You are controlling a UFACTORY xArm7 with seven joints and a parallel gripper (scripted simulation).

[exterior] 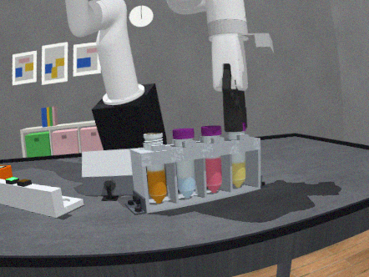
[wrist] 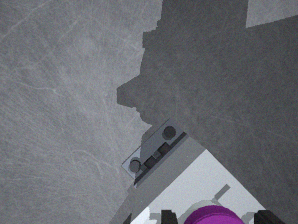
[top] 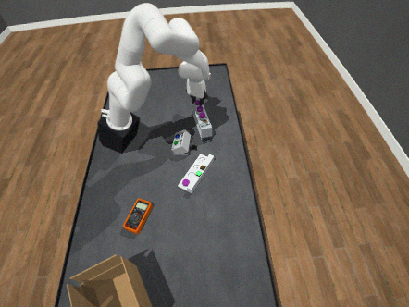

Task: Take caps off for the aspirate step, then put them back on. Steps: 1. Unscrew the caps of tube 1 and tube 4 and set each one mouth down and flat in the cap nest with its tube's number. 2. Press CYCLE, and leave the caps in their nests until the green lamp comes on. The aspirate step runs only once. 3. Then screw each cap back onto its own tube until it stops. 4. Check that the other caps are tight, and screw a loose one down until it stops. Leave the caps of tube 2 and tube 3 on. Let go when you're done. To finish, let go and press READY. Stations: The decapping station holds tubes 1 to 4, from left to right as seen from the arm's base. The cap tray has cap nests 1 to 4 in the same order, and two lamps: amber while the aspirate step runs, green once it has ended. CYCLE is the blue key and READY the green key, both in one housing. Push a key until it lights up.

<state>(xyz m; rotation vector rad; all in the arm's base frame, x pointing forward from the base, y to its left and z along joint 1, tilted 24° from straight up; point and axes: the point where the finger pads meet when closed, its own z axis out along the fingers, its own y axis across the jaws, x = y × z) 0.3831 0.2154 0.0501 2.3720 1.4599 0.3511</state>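
The tube rack [exterior: 196, 175] holds four tubes. My gripper [exterior: 234, 125] [top: 197, 99] is straight above the yellow tube at the rack's far end. Its fingers stand on either side of that tube's purple cap [wrist: 212, 216], with a small gap on each side, so it is open. The cap sits on its tube. The two middle tubes carry purple caps [exterior: 184, 133] [exterior: 211, 130]. The orange tube [exterior: 154, 142] at the near end has bare threads and no cap. One purple cap [top: 186, 182] lies in the end nest of the cap tray [top: 196, 172]. The green lamp [top: 199, 173] is lit.
The key housing [top: 180, 142] with the blue and green keys stands between the rack and the arm's base. An orange multimeter [top: 138, 215] and an open cardboard box [top: 108, 282] lie further down the mat.
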